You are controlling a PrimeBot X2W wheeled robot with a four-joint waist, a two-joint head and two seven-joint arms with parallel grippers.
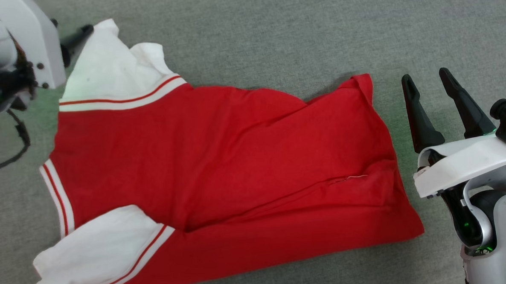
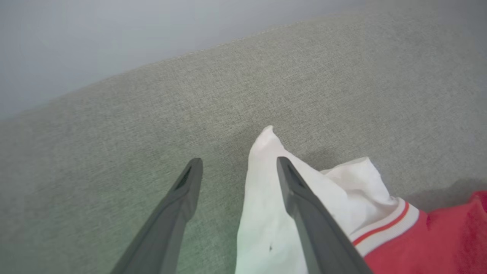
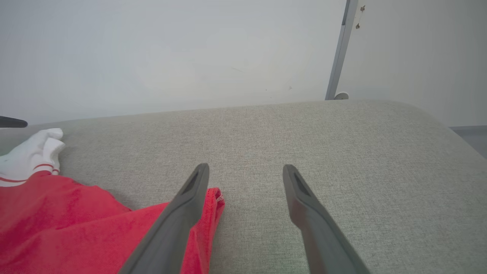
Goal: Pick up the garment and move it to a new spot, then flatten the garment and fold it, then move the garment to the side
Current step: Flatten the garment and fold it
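Head view, garment (image 1: pixel 219 160): spread out on the grey fabric surface (image 1: pixel 273 30), lying between the two hands.
Long axis: runs from one hand across to the other, with the sleeve-and-collar end toward the left hand (image 2: pixel 236 167) and the hem end toward the right hand (image 1: pixel 425 77).
Left hand to garment: the upper white sleeve (image 2: pixel 266 198) lies right under its inner finger, its tip poking out just past the fingertip; I cannot tell whether the two touch.
Right hand to garment: the hem corner (image 3: pixel 215 201) sits just beside its inner finger and is curled up a little; the rest of the cloth lies off to that same side.
Nearer hand: the left, judged by its finger being over cloth, while the right stands just off the hem edge.
Hand state: both spread wide, holding nothing.
Look of the garment: red body, white sleeves with red-and-white striped trim, no lettering in sight; a long diagonal crease crosses the body and the lower sleeve is bunched.
Likely step: flattening, since the cloth is not yet smooth.
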